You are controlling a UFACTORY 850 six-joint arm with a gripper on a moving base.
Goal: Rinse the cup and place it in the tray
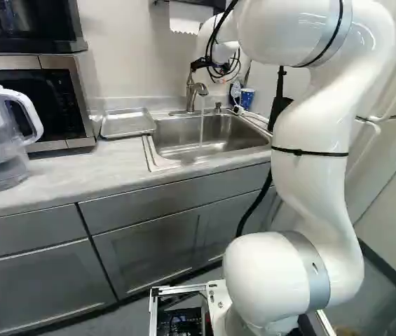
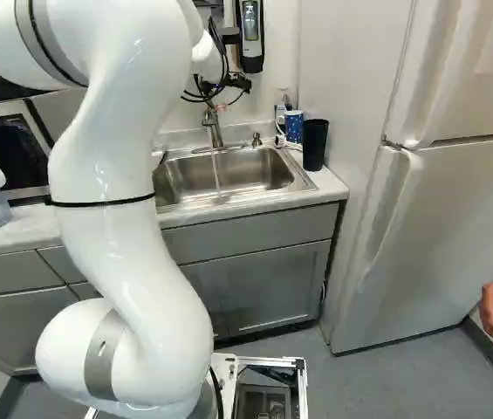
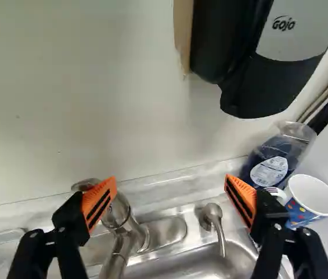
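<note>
The arm (image 1: pixel 310 161) arches forward, its gripper (image 2: pixel 220 106) above the sink's (image 2: pixel 169 206) back edge, fingers wide apart, holding nothing; the patterned blue cup (image 3: pixel 312 200) is just outside one finger.

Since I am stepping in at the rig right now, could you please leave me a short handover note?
Tool: open, holding nothing, near the faucet.
Cup: probably the blue patterned cup, beside the bottle at the sink's back corner; a black tumbler stands nearby.
Tray: on the counter across the sink, no cup in it.
Done: water is running; whether the cup is rinsed, I cannot tell.
Left: grasp the cup, rinse it, set it in the tray.
</note>
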